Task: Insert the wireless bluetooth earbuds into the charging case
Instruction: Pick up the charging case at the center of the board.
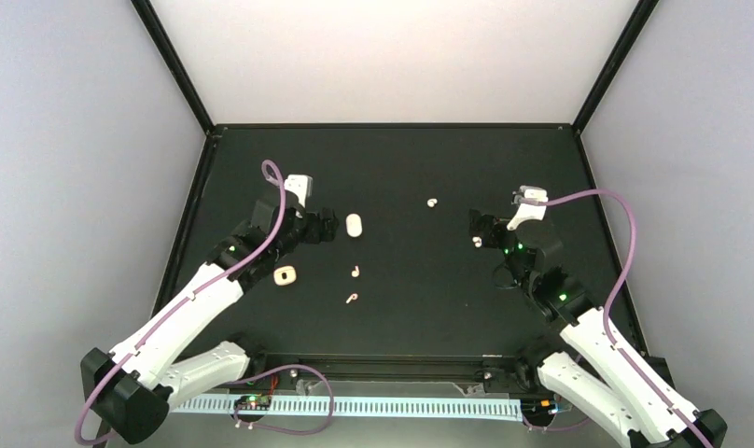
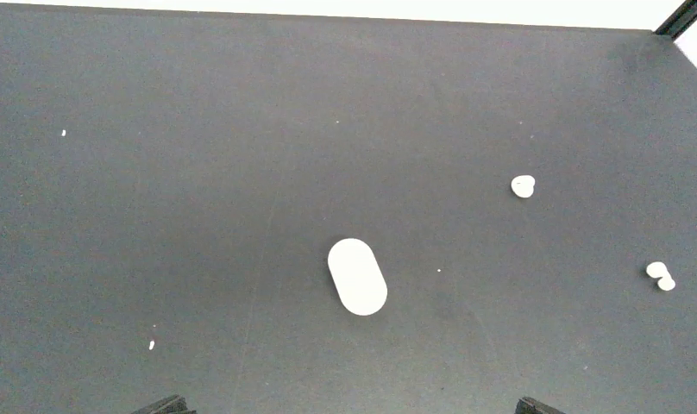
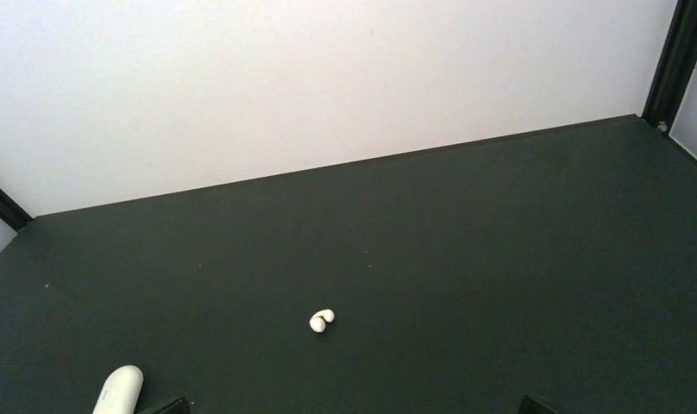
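Released and empty on both sides. Spread wide above the dark worktop (image 1: 401, 159): the left claw (image 1: 328, 226), aimed across toward the right arm. Just ahead of its fingertips (image 2: 166, 404), lying flat and untouched: a plain white capsule (image 1: 354, 225). In the left wrist view, dead centre between the two tips, bare worktop all around.

Behind the left claw, on the near side and just beside the left forearm: the case (image 1: 285, 275). Cream, rounded-square, dark spot at the middle, flat on the worktop, apart from every bud. Cannot tell from above whether lid up or down.

To the right of the left claw's line of aim: one bud (image 1: 356, 272), then a second bud (image 1: 352, 299) a little nearer the arm bases. Close together, not touching, both apart from the case.

Also spread wide and holding nothing: the right claw (image 1: 476, 231), with only the very ends of its fingertips (image 3: 168, 404) showing at the bottom of its wrist view. Ahead of it and slightly to its left: a third bud (image 1: 432, 202), alone on the worktop, nearer this claw than the left claw. Further to its left, at the lower edge of that view: the capsule.
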Controlling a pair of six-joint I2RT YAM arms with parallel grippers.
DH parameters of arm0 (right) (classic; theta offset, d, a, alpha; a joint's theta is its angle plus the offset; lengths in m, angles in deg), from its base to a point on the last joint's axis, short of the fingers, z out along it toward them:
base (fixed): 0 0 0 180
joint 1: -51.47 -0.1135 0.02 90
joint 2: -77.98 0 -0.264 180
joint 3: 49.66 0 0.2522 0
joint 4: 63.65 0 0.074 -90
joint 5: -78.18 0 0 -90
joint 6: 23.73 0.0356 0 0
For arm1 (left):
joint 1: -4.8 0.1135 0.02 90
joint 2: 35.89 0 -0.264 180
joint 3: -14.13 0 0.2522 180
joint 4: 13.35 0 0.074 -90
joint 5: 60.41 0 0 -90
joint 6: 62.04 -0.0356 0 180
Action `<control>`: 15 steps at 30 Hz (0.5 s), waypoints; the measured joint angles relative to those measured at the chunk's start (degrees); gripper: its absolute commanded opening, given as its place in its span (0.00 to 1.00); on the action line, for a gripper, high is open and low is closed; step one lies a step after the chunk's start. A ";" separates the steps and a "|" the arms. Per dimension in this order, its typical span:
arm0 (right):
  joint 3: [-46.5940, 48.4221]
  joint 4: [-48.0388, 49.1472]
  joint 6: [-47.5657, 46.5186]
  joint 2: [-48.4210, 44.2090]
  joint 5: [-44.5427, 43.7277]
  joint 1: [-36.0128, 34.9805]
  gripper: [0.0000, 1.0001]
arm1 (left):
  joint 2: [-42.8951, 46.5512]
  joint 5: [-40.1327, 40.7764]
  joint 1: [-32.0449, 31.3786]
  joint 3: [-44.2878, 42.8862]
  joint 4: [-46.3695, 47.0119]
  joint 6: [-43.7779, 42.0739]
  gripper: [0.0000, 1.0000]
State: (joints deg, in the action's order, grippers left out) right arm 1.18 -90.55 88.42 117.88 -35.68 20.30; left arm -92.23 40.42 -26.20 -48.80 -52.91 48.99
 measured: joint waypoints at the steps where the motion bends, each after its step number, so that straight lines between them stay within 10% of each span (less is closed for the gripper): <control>1: -0.11 0.17 -0.07 -0.13 0.31 0.00 1.00 | -0.02 -0.46 -0.02 -0.24 -0.33 0.11 0.99; 15: 1.55 0.76 0.96 6.01 9.51 -0.72 1.00 | 9.73 1.51 -0.22 2.82 3.13 -0.83 0.99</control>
State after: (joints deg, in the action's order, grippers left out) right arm 2.74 -89.79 89.39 123.89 -26.17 19.57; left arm -82.50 41.93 -26.42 -45.98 -49.79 48.16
